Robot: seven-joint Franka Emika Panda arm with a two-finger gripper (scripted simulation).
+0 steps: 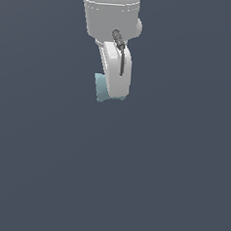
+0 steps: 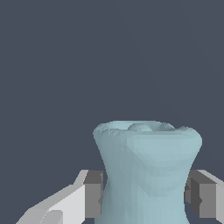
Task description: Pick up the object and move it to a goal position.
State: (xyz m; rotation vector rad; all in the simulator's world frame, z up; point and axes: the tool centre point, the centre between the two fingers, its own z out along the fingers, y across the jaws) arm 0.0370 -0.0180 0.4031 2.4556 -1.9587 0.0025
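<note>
The object [image 2: 146, 170] is a pale teal-blue spool-like block with pinched sides, and it fills the space between my fingers in the wrist view. Both grey pads [image 2: 93, 194] press against its narrow waist, so my gripper [image 2: 146, 197] is shut on it. In the exterior view the white gripper [image 1: 114, 94] points down from the arm at the top centre. There the object [image 1: 100, 89] shows as a teal edge on the exterior view's left of the finger and a thin strip below the fingertip; the rest is hidden behind it.
A plain dark grey-blue surface [image 1: 132, 177] fills both views, and no other objects, containers or edges show.
</note>
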